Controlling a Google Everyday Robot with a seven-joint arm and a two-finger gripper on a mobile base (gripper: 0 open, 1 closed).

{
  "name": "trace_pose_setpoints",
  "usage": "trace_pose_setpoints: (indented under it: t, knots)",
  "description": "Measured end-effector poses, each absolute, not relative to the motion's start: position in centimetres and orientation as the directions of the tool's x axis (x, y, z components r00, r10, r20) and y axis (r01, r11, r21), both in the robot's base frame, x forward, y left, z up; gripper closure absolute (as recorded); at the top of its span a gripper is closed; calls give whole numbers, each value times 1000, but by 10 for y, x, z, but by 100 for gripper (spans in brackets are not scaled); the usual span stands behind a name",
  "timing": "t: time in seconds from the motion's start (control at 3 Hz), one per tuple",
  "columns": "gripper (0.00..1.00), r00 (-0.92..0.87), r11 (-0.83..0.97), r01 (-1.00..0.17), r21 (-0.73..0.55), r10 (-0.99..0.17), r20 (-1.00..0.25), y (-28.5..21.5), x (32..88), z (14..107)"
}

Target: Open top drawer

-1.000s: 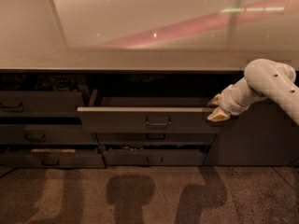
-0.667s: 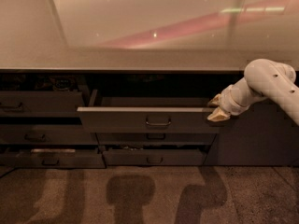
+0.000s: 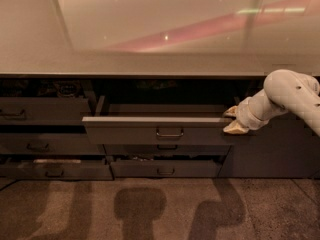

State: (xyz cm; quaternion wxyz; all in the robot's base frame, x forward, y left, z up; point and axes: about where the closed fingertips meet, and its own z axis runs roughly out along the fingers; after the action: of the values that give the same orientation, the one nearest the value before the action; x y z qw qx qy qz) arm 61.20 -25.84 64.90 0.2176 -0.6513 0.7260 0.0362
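Camera view: top drawer (image 3: 130,132) pulled partway out; my gripper (image 3: 233,121) at its front's right end; jaws' state I cannot tell.

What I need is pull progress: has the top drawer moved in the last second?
No. The top drawer sits unchanged against the countertop edge, gripper at its right end.

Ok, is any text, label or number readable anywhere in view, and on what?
There is no readable text.
Top drawer: the front is plain, with no markings.
Counter: it shows only light reflections, no print.
Gripper, at the top drawer's right end: no label shows.
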Motion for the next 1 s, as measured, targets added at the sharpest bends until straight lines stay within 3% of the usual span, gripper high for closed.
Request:
trace_pose_setpoints:
  t: [1.0]
  knots:
    - [100,-39,129,-966,-225,-930,-366,-261,593,644]
